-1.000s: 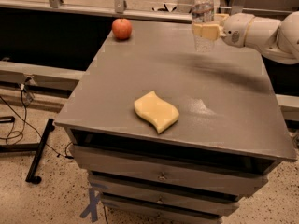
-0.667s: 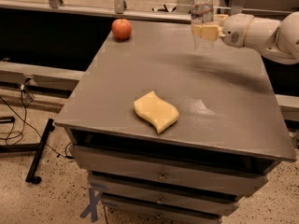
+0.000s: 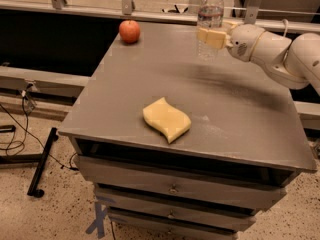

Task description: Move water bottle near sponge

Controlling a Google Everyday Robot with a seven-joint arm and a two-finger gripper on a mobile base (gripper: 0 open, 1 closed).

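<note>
- Only a little is shifting since the earlier frames: water bottle (image 3: 210, 14) and gripper (image 3: 212, 36) are moving slightly left, still at the far right of the table (image 3: 250, 114).
- Gripper: reaching in from the right, fingers pinching the bottle around its middle, just below the label.
- Water bottle: standing upright; clear, white cap, white-and-red label, ribbed lower body. Whether its base is touching the tabletop is hard to tell.
- Sponge (image 3: 166, 119): lying flat near the front edge, pale yellow, wavy-edged, well apart from the bottle.
- Apple (image 3: 129, 31): sitting at the far left corner.
- Step, as judged: the carry is only beginning. The next move is calling for bringing the bottle forward and left, upright, and setting it beside the sponge.
</note>
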